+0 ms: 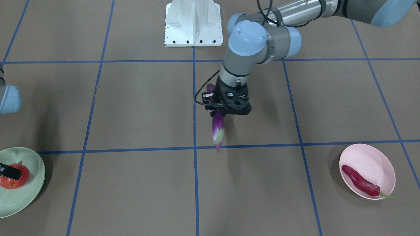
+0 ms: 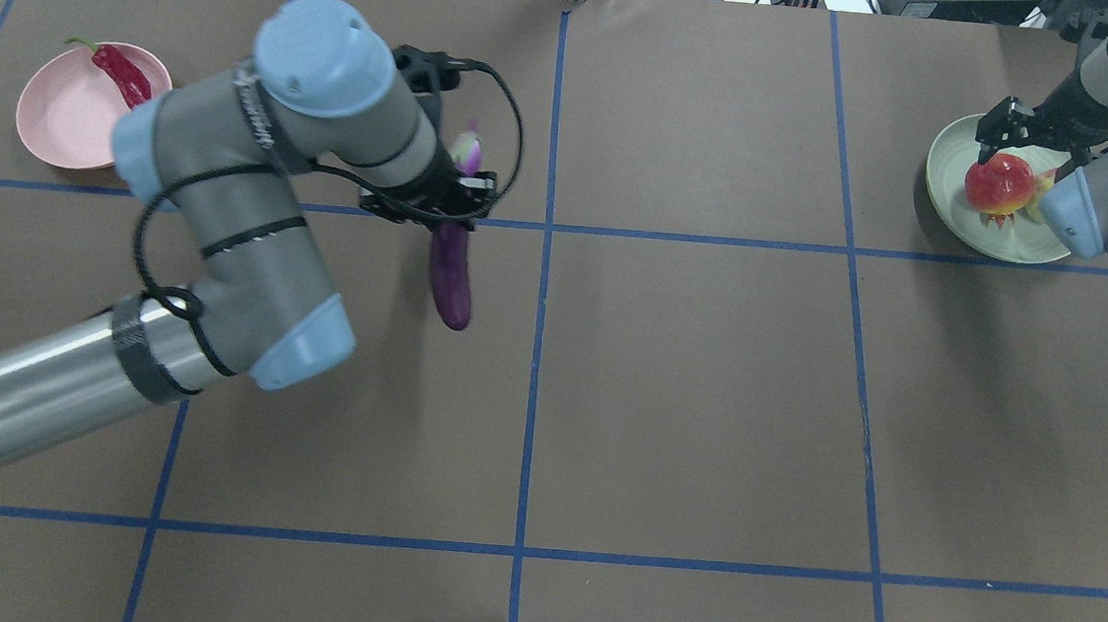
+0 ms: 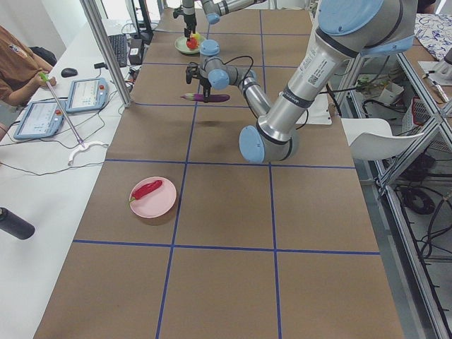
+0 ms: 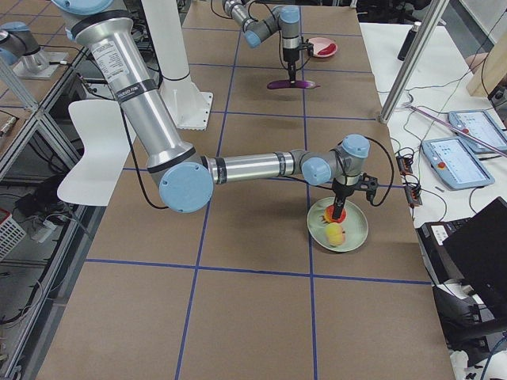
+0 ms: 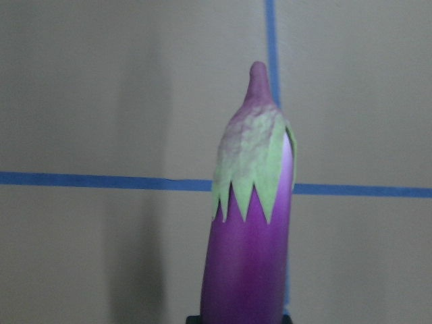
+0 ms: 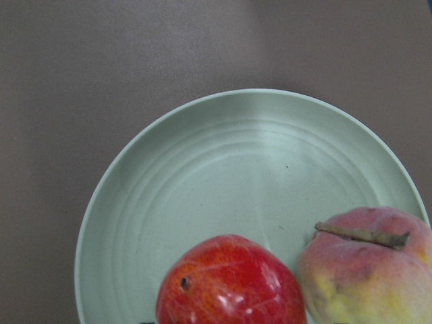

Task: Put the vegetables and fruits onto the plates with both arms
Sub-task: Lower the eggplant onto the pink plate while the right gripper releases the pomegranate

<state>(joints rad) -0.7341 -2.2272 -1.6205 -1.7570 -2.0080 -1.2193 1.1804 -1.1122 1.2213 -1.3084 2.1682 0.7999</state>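
Our left fingers (image 1: 212, 108) are clamping the purple eggplant (image 1: 217, 126), holding it level above the middle of the surface (image 1: 137, 108). Our right fingers (image 1: 10, 171) are straddling the red fruit (image 6: 229, 283) on the mint plate (image 6: 223, 169), beside the peach (image 6: 368, 270); they are not gripping it.

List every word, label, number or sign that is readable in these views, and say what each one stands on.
No text is legible in any view.
Left arm: small print along its wrist link, too blurred to read.
Right arm: small print on its upper link, too small to read.
Tablet screens on the side desk: lit, but the contents are too small to read.
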